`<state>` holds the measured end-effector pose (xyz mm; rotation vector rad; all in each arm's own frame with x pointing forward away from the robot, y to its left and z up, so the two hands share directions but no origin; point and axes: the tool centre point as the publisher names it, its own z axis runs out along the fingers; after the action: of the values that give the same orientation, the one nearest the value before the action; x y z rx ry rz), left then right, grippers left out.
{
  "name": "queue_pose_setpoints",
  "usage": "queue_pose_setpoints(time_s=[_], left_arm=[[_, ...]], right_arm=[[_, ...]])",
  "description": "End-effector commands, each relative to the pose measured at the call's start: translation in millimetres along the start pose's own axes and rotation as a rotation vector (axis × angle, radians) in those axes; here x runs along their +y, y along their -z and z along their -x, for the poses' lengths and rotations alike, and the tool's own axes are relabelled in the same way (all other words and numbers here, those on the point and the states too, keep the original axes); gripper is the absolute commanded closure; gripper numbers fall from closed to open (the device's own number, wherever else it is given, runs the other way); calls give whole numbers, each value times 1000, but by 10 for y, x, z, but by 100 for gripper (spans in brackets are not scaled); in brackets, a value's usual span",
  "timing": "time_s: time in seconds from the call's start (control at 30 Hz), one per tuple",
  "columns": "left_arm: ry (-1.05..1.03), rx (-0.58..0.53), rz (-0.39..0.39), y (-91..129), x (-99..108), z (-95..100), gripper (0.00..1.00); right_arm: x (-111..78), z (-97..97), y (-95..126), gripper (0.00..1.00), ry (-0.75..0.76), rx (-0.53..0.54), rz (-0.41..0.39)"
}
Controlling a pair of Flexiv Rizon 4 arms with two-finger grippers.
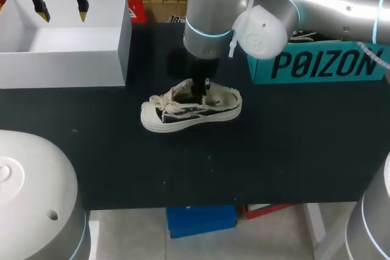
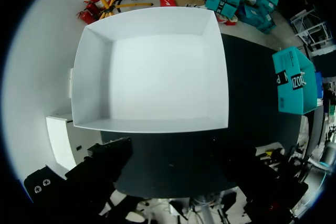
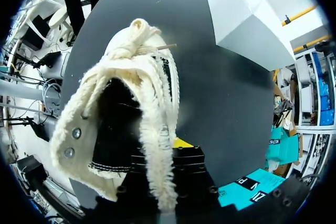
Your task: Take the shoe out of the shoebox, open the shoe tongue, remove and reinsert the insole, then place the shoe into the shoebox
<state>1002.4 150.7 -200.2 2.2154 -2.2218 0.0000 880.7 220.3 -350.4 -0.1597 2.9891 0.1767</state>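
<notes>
The shoe (image 1: pixel 192 111) is found out of the shoebox (image 1: pixel 61 68), held just above mid-counter (image 1: pixel 274 150), toe toward the shoebox's side. The right claw (image 1: pixel 200 88) is lowered into the shoe's opening; the shoe is pinched in it. The left claw (image 1: pixel 62 7) is held spread above the shoebox, gripping nothing. The shoe is judged light, its canvas upper soft and easily collapsed, the sole stiffer. A hold at the frayed collar (image 3: pixel 157 129) is advised; the laces (image 1: pixel 164 103) are best avoided.
</notes>
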Motion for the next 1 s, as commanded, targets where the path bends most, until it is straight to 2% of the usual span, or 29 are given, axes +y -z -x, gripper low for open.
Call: queue_pose_setpoints(time_s=[0.03, 0.33, 0.73, 0.77, 0.8, 0.83, 1.0], left_arm=[[2, -2, 1, 4, 6, -6, 0], [2, -2, 1, 4, 6, -6, 0], [2, -2, 1, 4, 6, -6, 0], [2, -2, 1, 4, 6, -6, 0], [2, -2, 1, 4, 6, -6, 0], [2, -2, 1, 4, 6, -6, 0], [2, -2, 1, 4, 6, -6, 0]], right_arm=[[66, 14, -250, 100, 3, 29, 8], [79, -40, -437, 100, -22, 52, 24], [54, -56, -495, 100, -47, 66, 27], [53, -57, -495, 63, -50, 70, 27], [48, -59, -494, 10, -51, 71, 28], [41, -60, -487, 0, -53, 71, 28], [-5, -60, -399, 0, -50, 71, 23]])
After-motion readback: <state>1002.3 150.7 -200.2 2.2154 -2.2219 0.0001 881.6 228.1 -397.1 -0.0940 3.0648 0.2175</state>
